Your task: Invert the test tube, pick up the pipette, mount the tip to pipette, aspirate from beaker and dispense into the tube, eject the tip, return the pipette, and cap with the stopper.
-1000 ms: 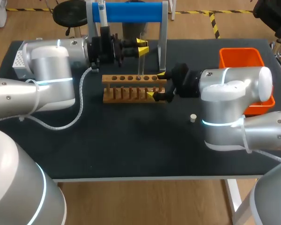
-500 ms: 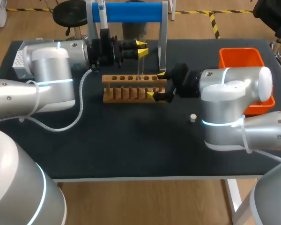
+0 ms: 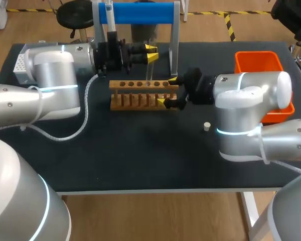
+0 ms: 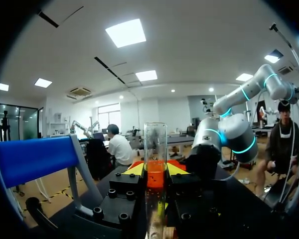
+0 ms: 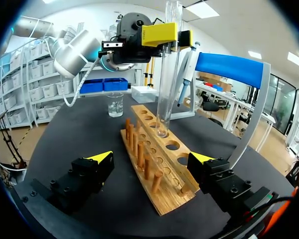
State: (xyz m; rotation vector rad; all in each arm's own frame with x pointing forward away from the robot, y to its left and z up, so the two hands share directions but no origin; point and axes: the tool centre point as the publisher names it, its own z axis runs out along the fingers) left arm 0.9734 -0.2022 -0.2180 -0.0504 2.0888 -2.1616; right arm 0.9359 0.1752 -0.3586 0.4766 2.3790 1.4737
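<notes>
One test tube (image 5: 168,64) stands clamped in the left tool (image 3: 151,52) — foot at a hole of the one rack (image 3: 140,95); right tool (image 5: 151,158) gapes wide astride the rack's end; one stopper (image 3: 206,126) lies apart.

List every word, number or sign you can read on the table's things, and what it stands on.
None can be read.
On the beaker, any scale marks are too small to read.
On the pipette, any print is too blurred to read.
On the wooden rack, test tube and orange bin, no print shows.
</notes>
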